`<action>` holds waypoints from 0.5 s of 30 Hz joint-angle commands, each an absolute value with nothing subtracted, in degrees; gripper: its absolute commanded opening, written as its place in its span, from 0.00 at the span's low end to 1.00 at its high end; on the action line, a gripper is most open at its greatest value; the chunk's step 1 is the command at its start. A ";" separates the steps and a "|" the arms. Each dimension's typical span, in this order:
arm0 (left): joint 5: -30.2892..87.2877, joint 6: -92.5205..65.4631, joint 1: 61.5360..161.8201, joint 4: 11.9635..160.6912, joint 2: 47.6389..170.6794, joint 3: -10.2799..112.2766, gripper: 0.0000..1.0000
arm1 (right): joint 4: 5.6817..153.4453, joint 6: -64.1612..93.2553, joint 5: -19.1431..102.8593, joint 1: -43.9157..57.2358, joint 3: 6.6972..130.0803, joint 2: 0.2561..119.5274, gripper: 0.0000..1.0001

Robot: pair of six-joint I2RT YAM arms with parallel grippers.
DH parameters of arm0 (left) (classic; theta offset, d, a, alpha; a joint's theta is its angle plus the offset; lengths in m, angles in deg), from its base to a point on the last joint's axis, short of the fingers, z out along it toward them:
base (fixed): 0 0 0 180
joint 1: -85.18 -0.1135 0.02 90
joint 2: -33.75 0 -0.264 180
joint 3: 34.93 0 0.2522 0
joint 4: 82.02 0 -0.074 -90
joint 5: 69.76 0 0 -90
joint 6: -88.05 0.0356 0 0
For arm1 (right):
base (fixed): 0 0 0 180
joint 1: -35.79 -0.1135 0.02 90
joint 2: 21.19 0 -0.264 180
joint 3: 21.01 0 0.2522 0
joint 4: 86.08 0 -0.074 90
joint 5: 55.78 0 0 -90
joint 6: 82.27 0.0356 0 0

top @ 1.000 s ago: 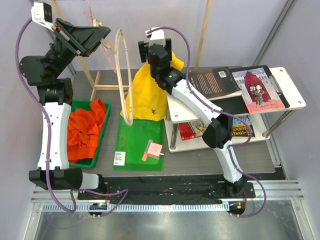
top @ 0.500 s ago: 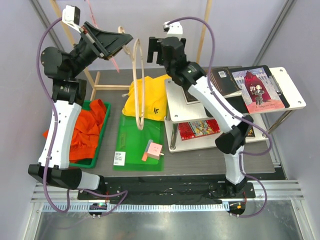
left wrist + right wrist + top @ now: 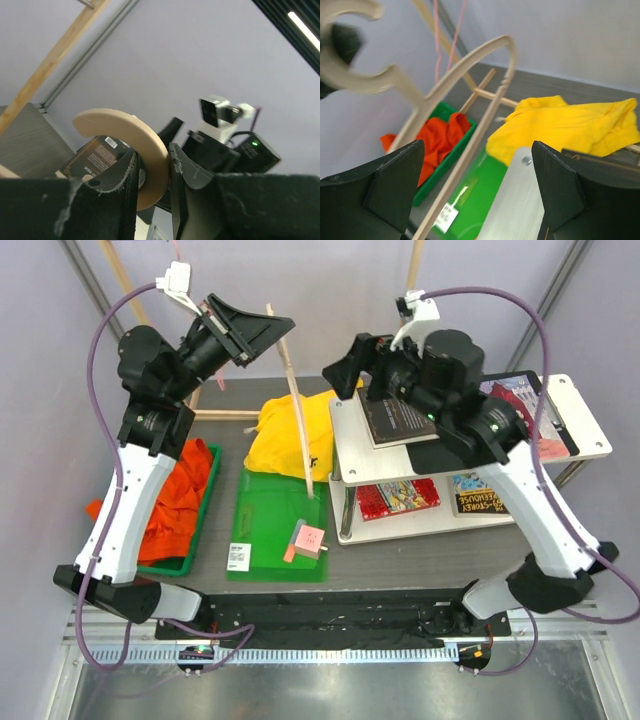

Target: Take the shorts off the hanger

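The bare wooden hanger hangs edge-on from my left gripper, which is raised at the back left. In the left wrist view the jaws are shut on the hanger's hook. The yellow shorts lie crumpled on the table behind the green board, off the hanger. The orange-red shorts lie in the green tray. My right gripper is open and empty, held high over the shelf's left end. From it I look down on the yellow shorts and the orange-red shorts.
A white two-tier shelf with books stands at the right. A flat green board carries a small pink block. A wooden rack frame stands at the back left.
The yellow shorts have come off the hanger and dropped to the table. My right gripper has opened and lifted away to the right. My left arm has swung the hanger rightward.
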State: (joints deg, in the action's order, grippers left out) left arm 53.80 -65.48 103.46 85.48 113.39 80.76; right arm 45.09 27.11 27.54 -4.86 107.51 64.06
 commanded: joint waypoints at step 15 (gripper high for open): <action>18.76 -46.52 118.84 70.34 116.37 89.48 0.01 | 40.43 27.67 32.20 -13.87 101.21 58.53 0.80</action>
State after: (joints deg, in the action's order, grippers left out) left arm 25.69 -50.26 117.06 70.73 116.38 87.43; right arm 40.78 25.64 37.88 -12.64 101.70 57.68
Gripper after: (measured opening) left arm 0.218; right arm 0.824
